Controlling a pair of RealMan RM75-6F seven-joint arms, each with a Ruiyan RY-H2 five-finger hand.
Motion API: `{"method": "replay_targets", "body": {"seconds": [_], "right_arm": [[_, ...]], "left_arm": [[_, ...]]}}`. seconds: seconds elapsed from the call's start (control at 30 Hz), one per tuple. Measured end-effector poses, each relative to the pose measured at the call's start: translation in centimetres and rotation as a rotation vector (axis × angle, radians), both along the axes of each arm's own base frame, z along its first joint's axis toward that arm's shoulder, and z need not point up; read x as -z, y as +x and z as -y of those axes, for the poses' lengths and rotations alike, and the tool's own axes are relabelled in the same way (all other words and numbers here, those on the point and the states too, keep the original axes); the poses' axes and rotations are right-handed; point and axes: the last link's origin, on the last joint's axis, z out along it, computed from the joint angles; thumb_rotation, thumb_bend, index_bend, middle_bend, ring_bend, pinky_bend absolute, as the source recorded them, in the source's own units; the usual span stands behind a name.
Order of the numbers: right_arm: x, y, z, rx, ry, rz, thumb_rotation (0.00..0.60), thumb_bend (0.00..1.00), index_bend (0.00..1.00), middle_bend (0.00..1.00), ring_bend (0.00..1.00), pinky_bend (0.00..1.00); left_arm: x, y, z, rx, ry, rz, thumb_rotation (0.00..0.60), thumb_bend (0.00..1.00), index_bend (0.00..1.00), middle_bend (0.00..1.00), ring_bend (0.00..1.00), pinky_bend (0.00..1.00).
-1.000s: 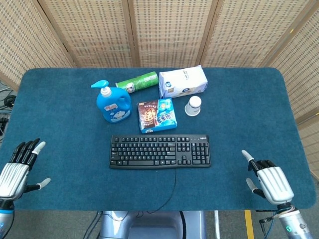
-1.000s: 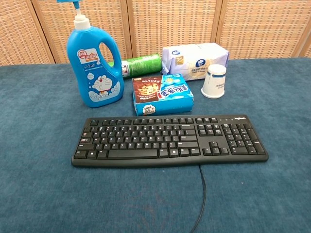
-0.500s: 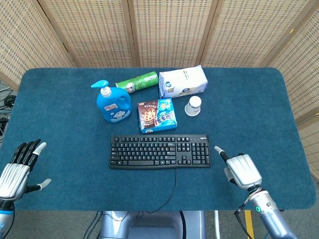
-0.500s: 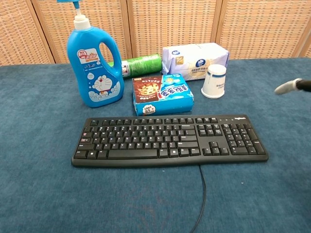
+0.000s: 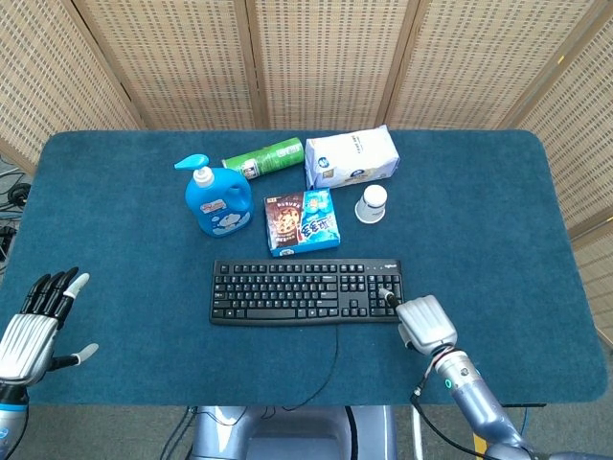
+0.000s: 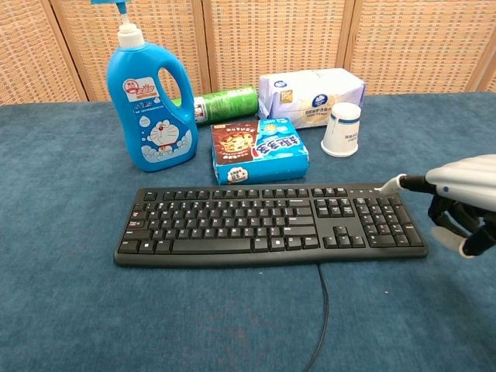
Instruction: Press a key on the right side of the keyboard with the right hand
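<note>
so the right hand (image 5: 424,323) sits at the keyboard's (image 5: 306,291) right end mid-worktop (image 5: 115,259), one finger out over the numpad, rest curled, holding nothing. only head view shows the left hand (image 5: 29,331), fingers spread wide.

Woven folding screen (image 5: 316,57) behind table (image 5: 115,240)

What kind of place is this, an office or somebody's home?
Probably a staged robot test area, not a lived-in room: wicker screens fence a blue-clothed table where a keyboard sits beside detergent and snacks.
</note>
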Motion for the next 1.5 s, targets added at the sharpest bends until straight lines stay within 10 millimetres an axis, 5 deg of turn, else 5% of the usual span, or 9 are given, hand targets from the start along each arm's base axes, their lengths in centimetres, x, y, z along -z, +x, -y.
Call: {"method": "replay_targets", "body": {"seconds": [1.5], "right_arm": [[3.4,0.5,1.1,0.04,0.06,-0.033,0.6,0.62,0.11,0.72,0.67,0.52]], "left_arm": [[0.6,-0.1,-0.1,-0.008,-0.022,-0.014,0.6,0.0,0.0,0.0,0.0,0.0]]}}
